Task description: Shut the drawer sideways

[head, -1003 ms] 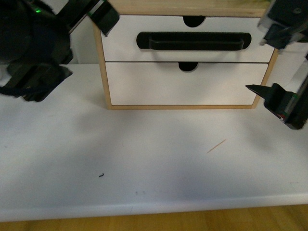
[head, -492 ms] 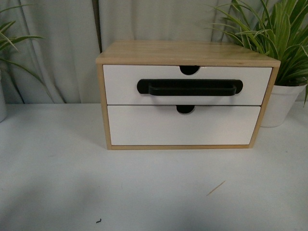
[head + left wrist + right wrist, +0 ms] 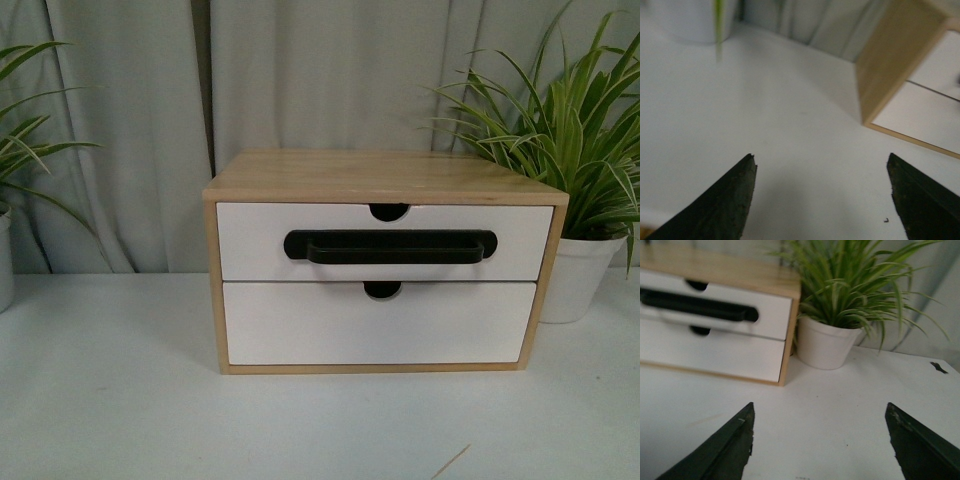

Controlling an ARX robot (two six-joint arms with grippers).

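The drawer (image 3: 250,243) is the upper one in a small wooden cabinet (image 3: 380,175) at the middle of the white table. It has a white front, a long black bar handle (image 3: 390,247) and a semicircular notch. Its front sits level with the cabinet's frame. Neither arm shows in the front view. My left gripper (image 3: 820,157) is open over bare table, off the cabinet's left side (image 3: 885,65). My right gripper (image 3: 820,405) is open over the table, off the cabinet's right corner, with the drawer (image 3: 772,315) ahead of it.
A plain white drawer front (image 3: 380,325) sits below. A leafy plant in a white pot (image 3: 575,280) stands right of the cabinet, another plant (image 3: 20,170) at far left. Grey curtain behind. A thin sliver (image 3: 452,460) and a black speck (image 3: 886,219) lie on the table.
One second ago both arms flanked the cabinet in the front view; now they are out of it. The front view has tilted upward, showing curtain and plants.
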